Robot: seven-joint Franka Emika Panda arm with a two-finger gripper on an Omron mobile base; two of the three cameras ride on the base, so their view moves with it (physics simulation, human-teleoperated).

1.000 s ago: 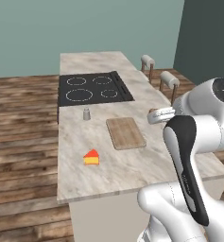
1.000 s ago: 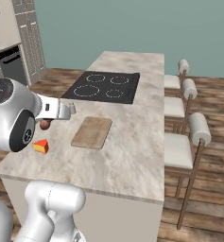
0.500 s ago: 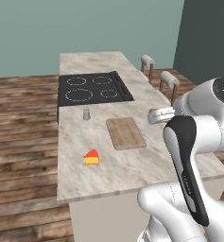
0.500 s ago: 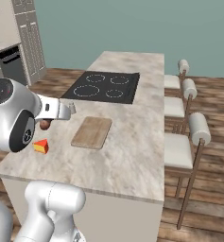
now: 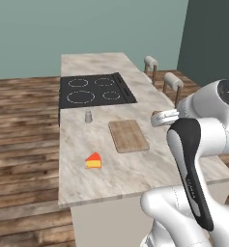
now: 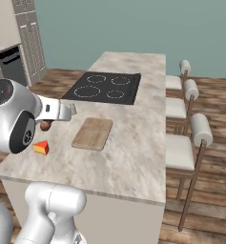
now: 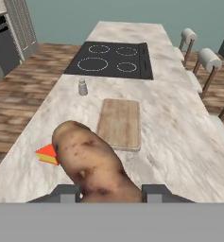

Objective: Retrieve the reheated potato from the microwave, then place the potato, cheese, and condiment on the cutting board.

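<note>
My gripper is shut on the potato, a tan-brown speckled lump held between the two dark fingertips, above the island counter's near end. From the right base view the potato hangs under the hand, left of the cutting board. The wooden cutting board lies bare on the marble ahead of the hand. The cheese wedge sits to the board's left, near the counter's edge. The grey condiment shaker stands upright beyond it, by the cooktop. Board, cheese and condiment lie apart.
A black four-ring cooktop fills the counter's middle beyond the board. Padded stools line the island's right side. Cabinets with a dark built-in appliance stand at the far left; I cannot tell if it is the microwave.
</note>
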